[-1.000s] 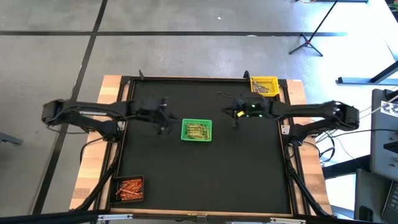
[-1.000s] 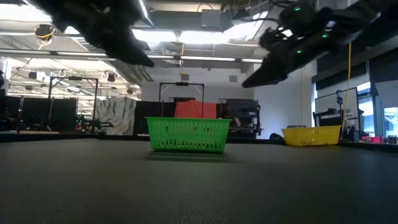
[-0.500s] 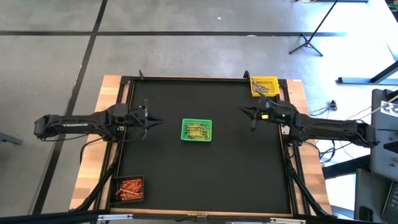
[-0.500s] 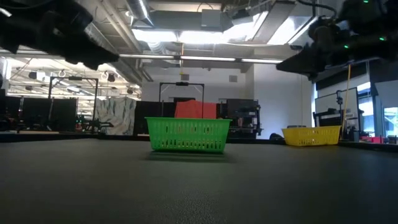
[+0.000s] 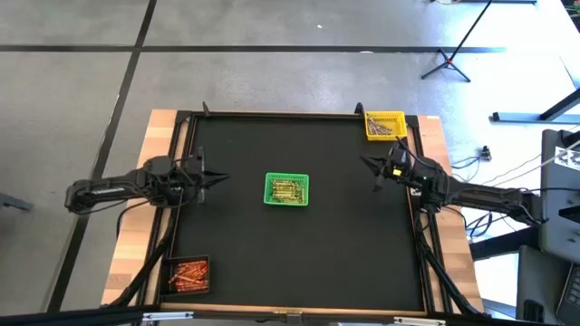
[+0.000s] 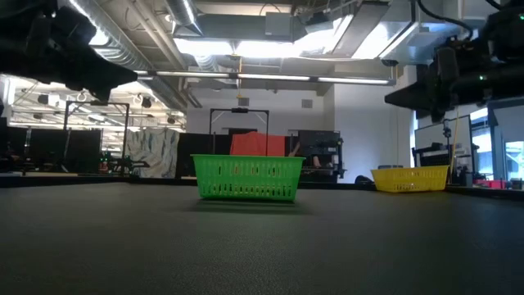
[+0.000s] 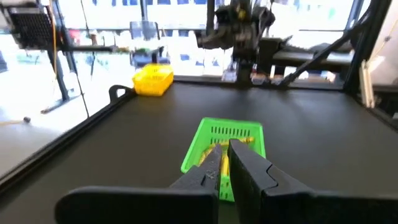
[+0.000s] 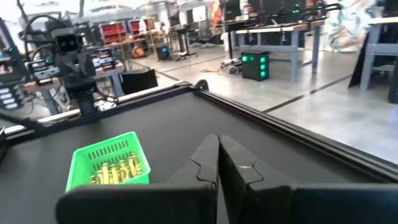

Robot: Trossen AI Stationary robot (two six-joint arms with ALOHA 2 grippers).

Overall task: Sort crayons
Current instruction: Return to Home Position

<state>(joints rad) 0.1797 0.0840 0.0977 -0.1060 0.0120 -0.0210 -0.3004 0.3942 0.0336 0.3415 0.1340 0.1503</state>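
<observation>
Yellow-green crayons point(image 5: 287, 191) lie in the green mesh basket point(image 5: 286, 177) at the middle of the black table. Grey crayons point(image 5: 381, 129) lie in the yellow basket point(image 5: 385, 117) at the far right corner, and orange-red crayons point(image 5: 188, 274) in the black basket point(image 5: 172, 263) at the near left corner. My left gripper point(image 5: 221, 179) is shut and empty near the table's left edge, pointing level at the green basket point(image 7: 227, 134). My right gripper point(image 5: 366, 162) is shut and empty by the right edge, also pointing level toward the green basket point(image 8: 106, 155).
A raised black rim point(image 5: 272, 115) frames the table. Bare mat lies around the green basket on every side. Off the table, a stand point(image 5: 450, 62) is on the floor at the far right and equipment point(image 5: 562, 172) at the right.
Both arms have drawn back from the green basket, the left toward the table's left edge and the right toward its right edge. Both have sunk a little and come to point level. The baskets have kept still.
</observation>
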